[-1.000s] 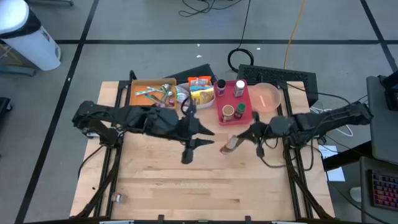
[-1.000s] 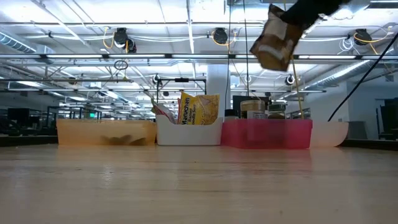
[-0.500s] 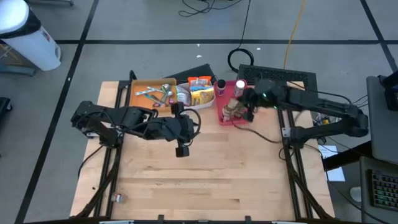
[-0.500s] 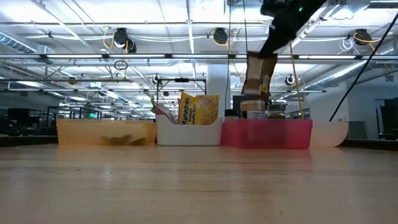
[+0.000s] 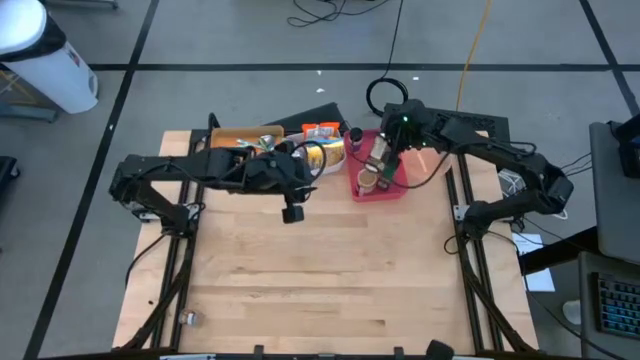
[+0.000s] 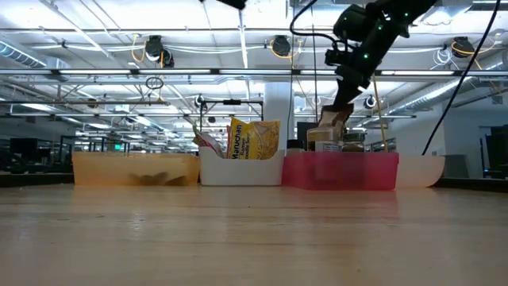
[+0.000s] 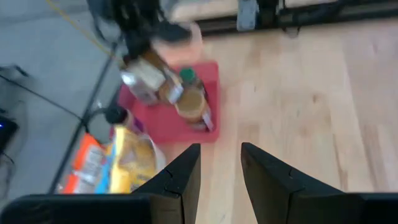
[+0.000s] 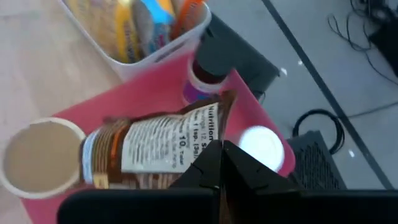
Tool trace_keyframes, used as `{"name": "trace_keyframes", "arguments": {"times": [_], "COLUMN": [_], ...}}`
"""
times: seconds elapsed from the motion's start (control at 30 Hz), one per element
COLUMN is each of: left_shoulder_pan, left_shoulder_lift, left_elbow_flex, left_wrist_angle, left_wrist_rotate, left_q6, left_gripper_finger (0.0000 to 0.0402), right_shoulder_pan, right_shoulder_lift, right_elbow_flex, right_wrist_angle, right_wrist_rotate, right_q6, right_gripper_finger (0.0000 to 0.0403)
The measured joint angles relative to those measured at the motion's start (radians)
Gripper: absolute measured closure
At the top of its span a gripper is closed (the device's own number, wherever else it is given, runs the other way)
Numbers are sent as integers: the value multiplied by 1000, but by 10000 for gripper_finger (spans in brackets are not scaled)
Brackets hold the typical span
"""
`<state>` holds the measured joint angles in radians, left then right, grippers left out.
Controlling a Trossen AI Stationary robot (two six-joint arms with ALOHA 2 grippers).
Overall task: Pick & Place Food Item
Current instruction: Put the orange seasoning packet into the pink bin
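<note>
The right pincer [image 5: 383, 152] is clamped on a brown food pouch [image 8: 149, 149], holding it over the red bin [image 5: 393, 186] near the tabletop's [image 5: 330, 270] far edge, just above the jars there. The left pincer [image 7: 219, 163] hangs with fingers apart over the tabletop, near the white bin [image 6: 240, 168] of snack packets.

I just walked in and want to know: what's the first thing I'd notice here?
The right hand is up over the red bin at the table's far edge, shut on a brown food pouch. Beside that bin sits a white bin with a bright yellow noodle packet sticking up.
</note>
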<state>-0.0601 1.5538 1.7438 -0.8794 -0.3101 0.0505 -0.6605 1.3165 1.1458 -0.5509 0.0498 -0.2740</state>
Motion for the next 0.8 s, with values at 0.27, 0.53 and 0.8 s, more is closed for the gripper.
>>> {"name": "trace_keyframes", "arguments": {"times": [0.27, 0.53, 0.8], "left_shoulder_pan": [57, 60, 50], "left_shoulder_lift": [-47, -65, -65], "left_elbow_flex": [-271, -507, -590], "left_wrist_angle": [266, 532, 659], "left_wrist_rotate": [161, 216, 265], "left_q6": [-33, -102, -165], "left_gripper_finger": [277, 277, 277], "right_shoulder_pan": [-71, -79, -79], "right_shoulder_lift": [-10, -11, -10], "right_elbow_flex": [0, -50, -162], "right_wrist_angle": [-39, -69, -6], "right_wrist_rotate": [1, -1, 0], "right_q6": [4, 7, 22], "right_gripper_finger": [403, 403, 403]}}
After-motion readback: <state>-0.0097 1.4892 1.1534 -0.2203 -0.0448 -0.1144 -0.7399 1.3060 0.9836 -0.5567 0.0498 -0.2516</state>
